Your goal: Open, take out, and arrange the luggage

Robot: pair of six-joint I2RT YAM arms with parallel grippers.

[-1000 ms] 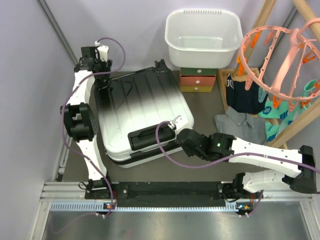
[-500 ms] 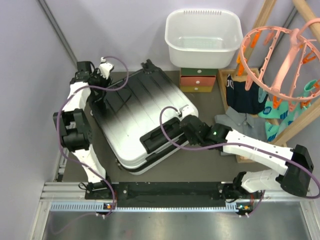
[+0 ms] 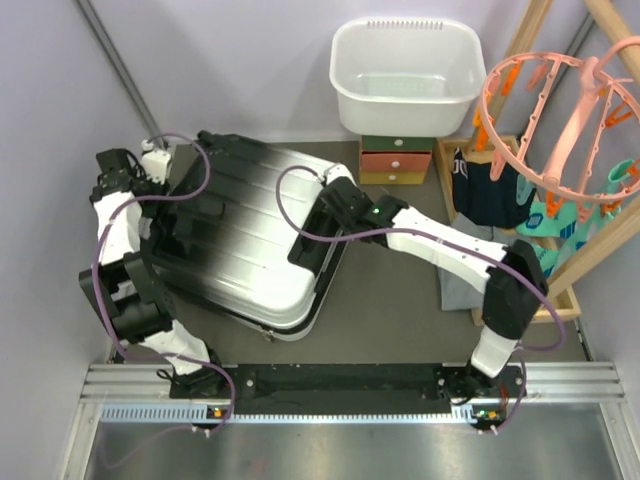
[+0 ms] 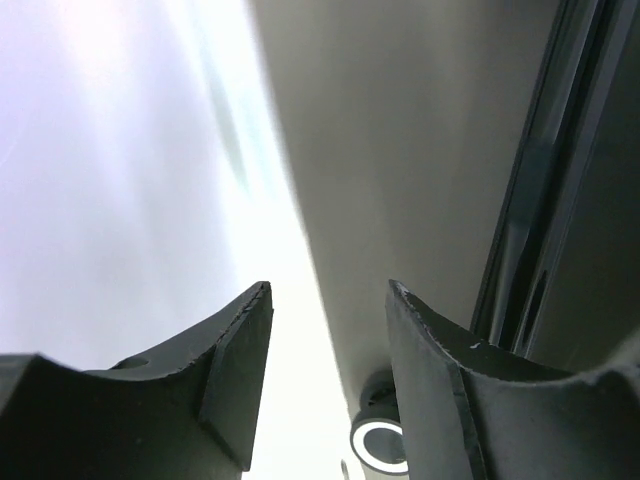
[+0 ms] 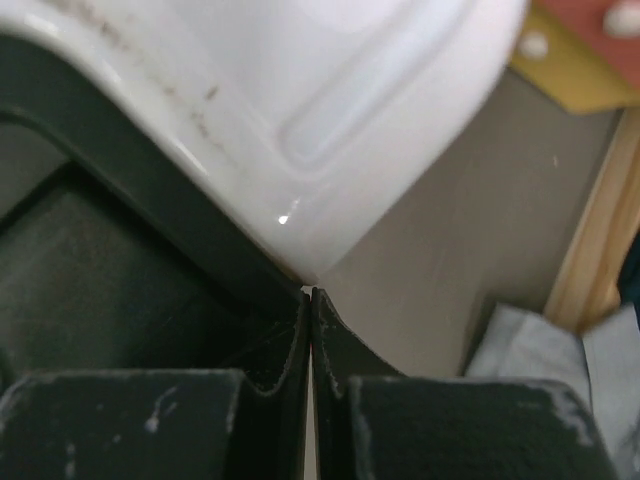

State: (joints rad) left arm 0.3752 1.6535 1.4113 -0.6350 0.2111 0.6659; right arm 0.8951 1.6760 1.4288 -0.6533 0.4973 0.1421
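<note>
The ribbed hard-shell suitcase (image 3: 245, 235) lies flat and closed, slantwise on the table (image 3: 395, 310) between the two arms; opening, unpacking and arranging all appear yet to be done. The left gripper (image 4: 328, 290), at the case's black end, has its fingers (image 4: 235, 350) apart around nothing. The right gripper (image 5: 310, 293) has its tips pressed together at the white shell's edge, by the side handle (image 3: 308, 250).

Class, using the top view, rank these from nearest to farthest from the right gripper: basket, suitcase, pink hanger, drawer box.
1. Suitcase, right at the right gripper, to its left.
2. Drawer box, just behind, to the right.
3. Basket, farther back.
4. Pink hanger, far right.
</note>
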